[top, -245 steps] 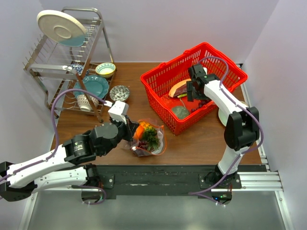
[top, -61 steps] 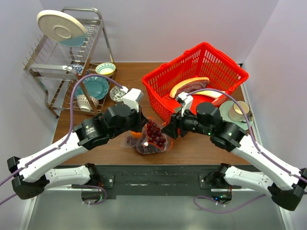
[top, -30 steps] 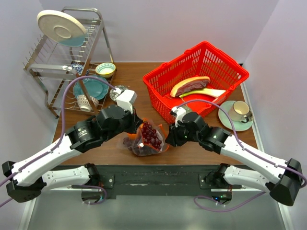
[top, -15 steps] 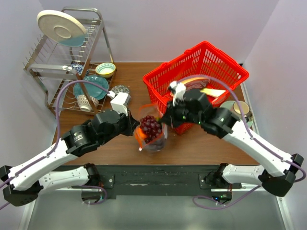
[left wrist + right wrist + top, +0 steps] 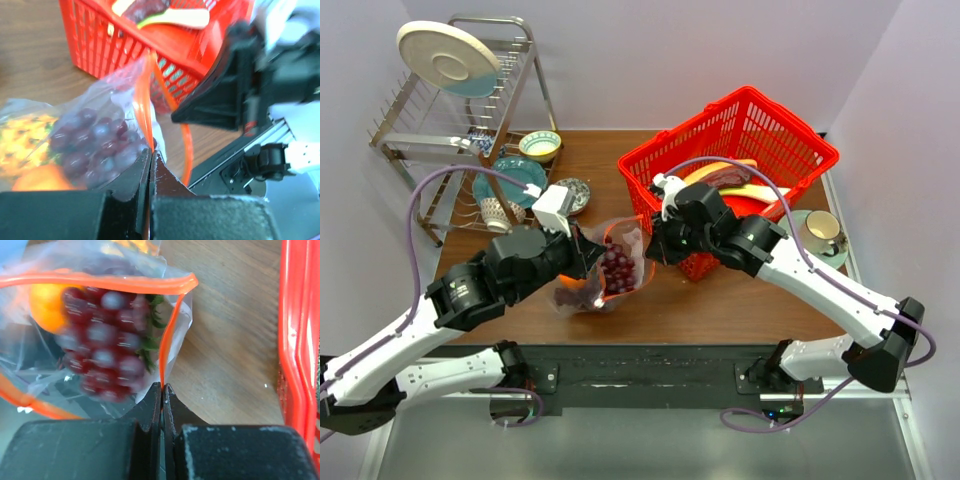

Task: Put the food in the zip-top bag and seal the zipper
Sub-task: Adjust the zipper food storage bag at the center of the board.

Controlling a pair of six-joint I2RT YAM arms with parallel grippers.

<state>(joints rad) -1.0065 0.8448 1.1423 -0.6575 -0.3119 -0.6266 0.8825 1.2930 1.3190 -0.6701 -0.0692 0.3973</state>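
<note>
1. The left gripper (image 5: 150, 156) had its fingers pressed tight together on the zipper (image 5: 141, 107), and the orange strip ran straight up out of the pinch.
2. Facing it, the right gripper (image 5: 162, 388) was clamped just as hard on another stretch of that strip, which rose from its fingertips and looped away ahead of it.
3. The zip-top bag (image 5: 590, 285) was strung between the two claws, held by its mouth. Whether its belly rested on the table (image 5: 740, 305) or hung just clear, I couldn't tell.
4. The grape bunch (image 5: 102, 337) sat inside the clear plastic, dead ahead of the right claw's tips. An orange (image 5: 42, 302) showed beyond it and to the left, with the pineapple's green leaves poking out from behind the grapes.
5. From the left claw's side, the grapes lay just up and left of the closed tips, with the yellow fruit further left.
6. So the loading looked finished, with all three pieces of food in the bag and nothing loose near either claw.
7. The sealing was not done. The two lips of the strip stood well apart in a wide loop, so the mouth gaped open.
8. By my reckoning, what was left was to draw those lips together and press them shut along the whole length.
9. The red basket (image 5: 798, 150) stood close behind the right claw, and that looked a tight spot for pulling the bag taut.
</note>
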